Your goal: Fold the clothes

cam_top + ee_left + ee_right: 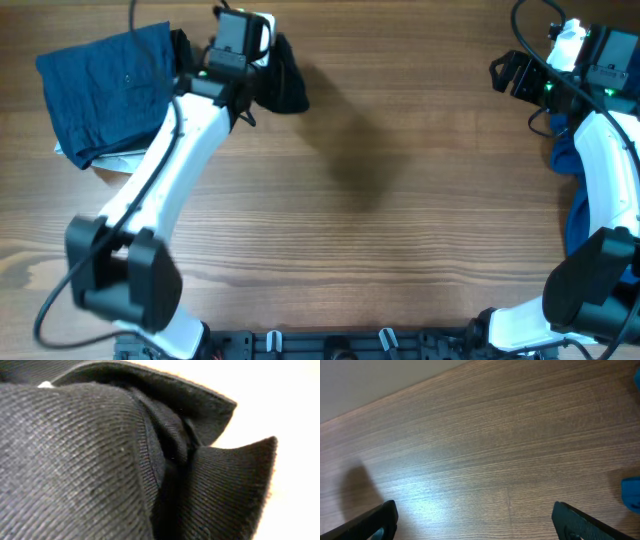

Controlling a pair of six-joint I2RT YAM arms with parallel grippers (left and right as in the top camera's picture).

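Most of the job is left, we judge. We find the shirt, black, hanging bunched from the left gripper near the far edge of the table, left of centre. It's not spread flat, and we can make out no fold in it. In the left wrist view the shirt fills the frame, ribbed edges gathered into one tight crease approx. mid-frame. Cloth hides the fingers there, but the left gripper is well above the table w/ its fingers pressed together, pinching a gather of shirt as far as we can tell.

Just left of it a blue garment lies as a neat rectangle in the far-left corner, so that one looks done. A white scrap pokes out beneath it; can't tell what it is.

On the right, well apart, the right gripper hangs above bare wood w/ its fingers spread wide, holding nothing. Another blue piece lies crumpled under that arm, prob. next in line and not yet folded.
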